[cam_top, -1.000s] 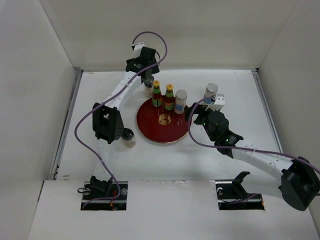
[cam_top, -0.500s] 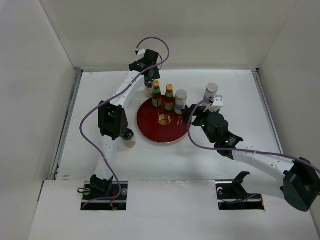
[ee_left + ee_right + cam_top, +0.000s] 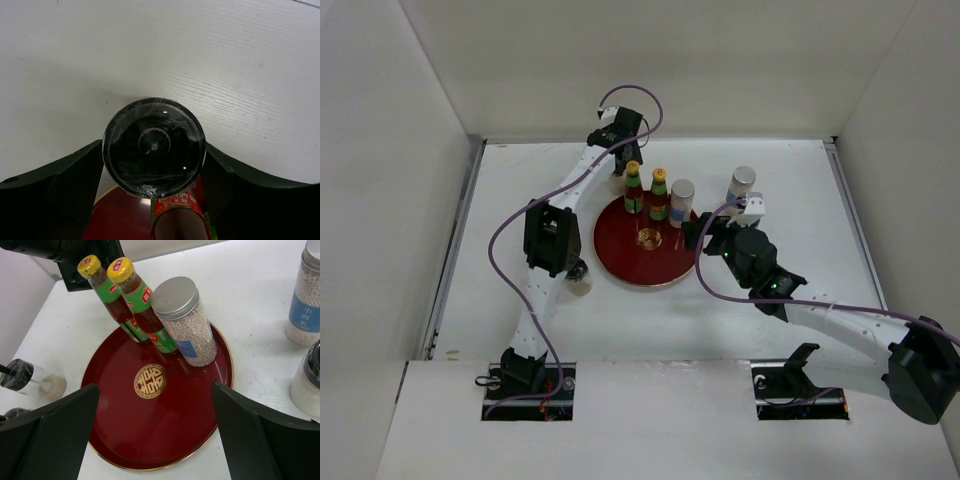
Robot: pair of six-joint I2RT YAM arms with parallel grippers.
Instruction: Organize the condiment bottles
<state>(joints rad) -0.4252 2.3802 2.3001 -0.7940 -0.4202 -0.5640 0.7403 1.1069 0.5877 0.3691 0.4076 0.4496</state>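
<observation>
Dark-lidded jar (image 3: 154, 146) upright on the tabletop (image 3: 210, 50), just off the far rim of the red tray (image 3: 620, 262), tight beside a yellow-capped sauce bottle (image 3: 176, 210). Flanked by the fingers (image 3: 70, 182) of the left gripper (image 3: 155, 167); clamped or not, cannot tell. Likely risk: knocking that bottle over on the lift, given the narrow gap. Left arm (image 3: 552, 235) stretched far, wrist pointing down. Right gripper (image 3: 154, 387) wide open, empty, near the tray.

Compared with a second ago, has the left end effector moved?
Yes. In the top view the left end effector has shifted down, toward the red tray, and now hangs over the dark-lidded jar beside it.
</observation>
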